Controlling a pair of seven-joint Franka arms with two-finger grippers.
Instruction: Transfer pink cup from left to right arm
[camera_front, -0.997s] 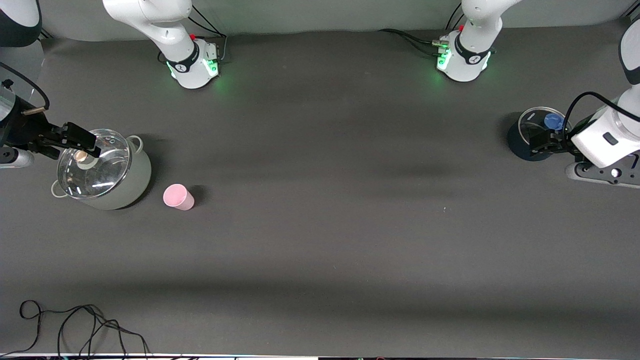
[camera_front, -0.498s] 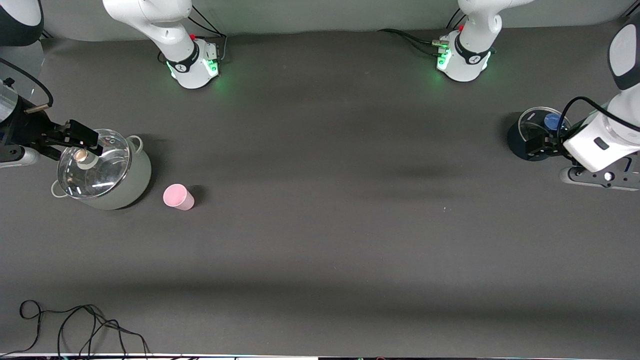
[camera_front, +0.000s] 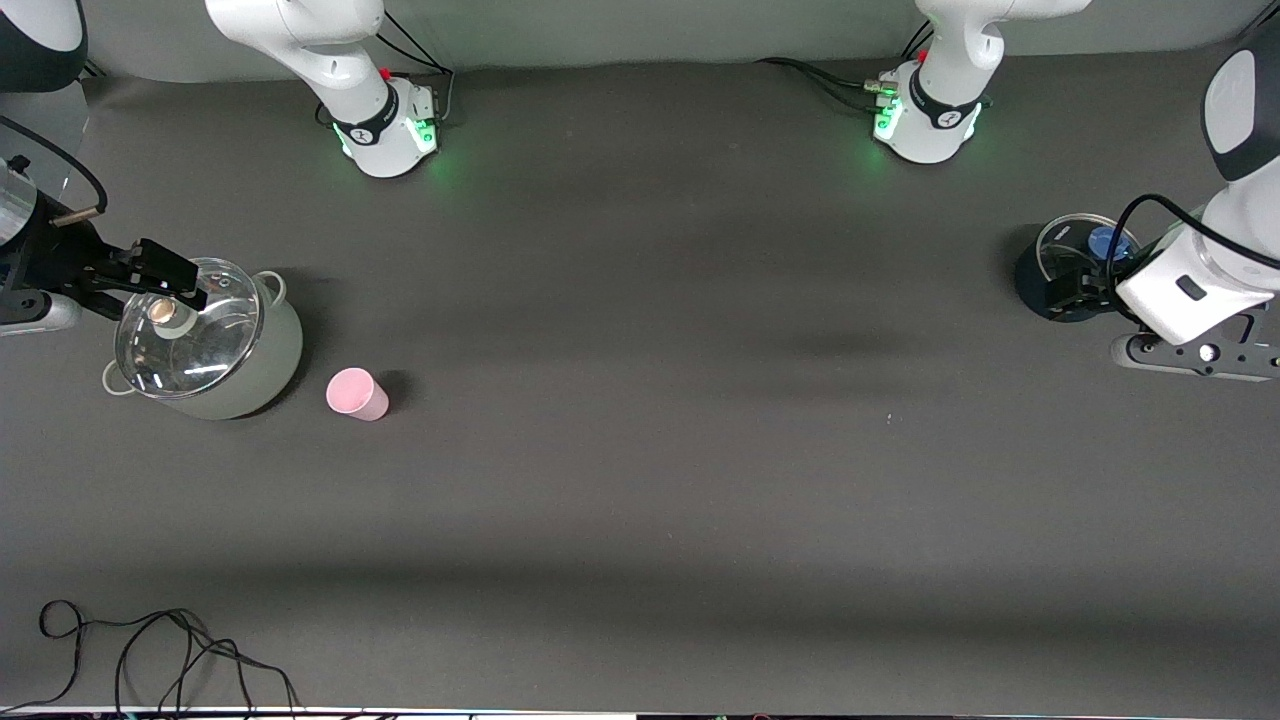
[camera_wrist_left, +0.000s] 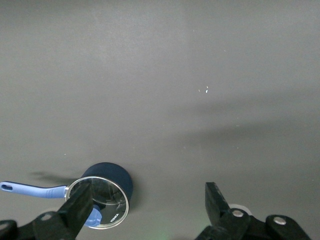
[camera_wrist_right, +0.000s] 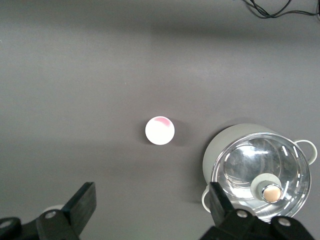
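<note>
The dark table (camera_front: 640, 480) carries only a few things, and they sit toward its two ends with the middle left as open working room, which suits a hand-over between arms.

At the right arm's end stands a pale pot (camera_front: 225, 385) with a glass lid (camera_front: 185, 330). The right gripper (camera_front: 165, 282) hangs over the edge of that lid; in the right wrist view its fingers (camera_wrist_right: 82, 202) stand wide apart with nothing between them.

At the left arm's end sits a dark blue saucepan (camera_front: 1045, 275) with its own glass lid (camera_wrist_left: 100, 202) and a blue handle (camera_wrist_left: 32, 189). The left gripper (camera_front: 1075, 288) is over this saucepan, and the left wrist view shows its fingers (camera_wrist_left: 215, 202) spread wide as well, gripping nothing.

The pink cup (camera_front: 356, 393) stands on the table just beside the pot, nearer to the front camera than the pot's lid, at the right arm's end and well apart from the left gripper. Neither gripper has it. Lying so, the scene fits either a cup that the right arm has put down after the pass, or one waiting for the left arm to reach over the table for it.

A black cable (camera_front: 150, 650) lies coiled at the table corner nearest the front camera, clear of the working space.
</note>
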